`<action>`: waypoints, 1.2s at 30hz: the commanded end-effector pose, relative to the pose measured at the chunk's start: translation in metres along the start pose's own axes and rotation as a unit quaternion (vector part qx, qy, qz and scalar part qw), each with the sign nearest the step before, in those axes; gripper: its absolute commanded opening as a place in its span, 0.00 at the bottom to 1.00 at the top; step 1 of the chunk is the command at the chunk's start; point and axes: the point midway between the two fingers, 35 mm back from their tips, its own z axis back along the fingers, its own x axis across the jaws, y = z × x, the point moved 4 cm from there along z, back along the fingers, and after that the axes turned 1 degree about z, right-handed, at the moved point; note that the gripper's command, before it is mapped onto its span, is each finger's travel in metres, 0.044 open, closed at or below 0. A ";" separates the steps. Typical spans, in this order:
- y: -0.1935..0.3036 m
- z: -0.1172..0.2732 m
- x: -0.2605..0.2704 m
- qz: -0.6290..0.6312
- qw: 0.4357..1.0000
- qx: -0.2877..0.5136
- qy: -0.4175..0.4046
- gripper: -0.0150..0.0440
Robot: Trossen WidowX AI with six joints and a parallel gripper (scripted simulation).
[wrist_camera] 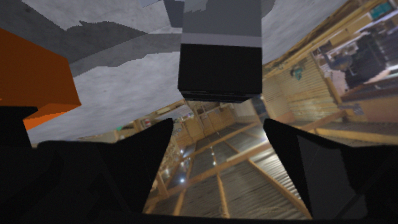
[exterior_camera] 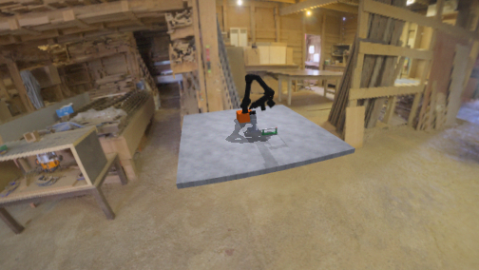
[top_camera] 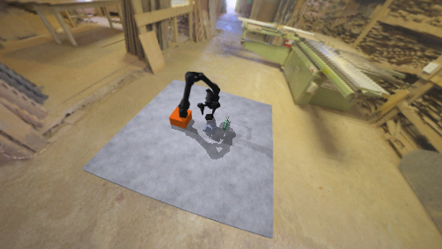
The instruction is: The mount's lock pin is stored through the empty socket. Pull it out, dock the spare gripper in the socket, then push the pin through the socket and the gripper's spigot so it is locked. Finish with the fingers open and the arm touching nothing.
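In the top view, the black arm (top_camera: 187, 93) (exterior_camera: 248, 86) rises from an orange block (top_camera: 177, 121) (exterior_camera: 242, 118) (wrist_camera: 37, 70) left of the middle of the frame, on a grey desk (top_camera: 175, 171) (exterior_camera: 266, 154) (wrist_camera: 120, 87). It arches right, and its end effector (top_camera: 208, 110) (exterior_camera: 258, 110) (wrist_camera: 217, 122) hangs near the frame's middle, above a grey-and-black block (top_camera: 209, 117) (wrist_camera: 220, 67). A small green stand (top_camera: 225, 124) (exterior_camera: 269, 133) lies just right of that block.

In the exterior view, the arm bends over at upper centre, with the green stand below and to the right.

In the wrist view, the end effector is open, nothing between its fingers, whose tips point up from lower left and lower right. The block's black end faces them at top centre. Whether it belongs to the mount or the spare gripper, I cannot tell; the lock pin cannot be made out.
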 end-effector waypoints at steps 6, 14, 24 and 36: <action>0.015 0.005 -0.004 0.000 1.000 -0.019 0.006 1.00; 0.028 0.009 -0.007 0.000 0.999 -0.038 0.015 1.00; 0.043 0.013 -0.011 0.000 0.998 -0.059 0.026 1.00; 0.053 0.015 -0.012 0.001 0.997 -0.075 0.033 1.00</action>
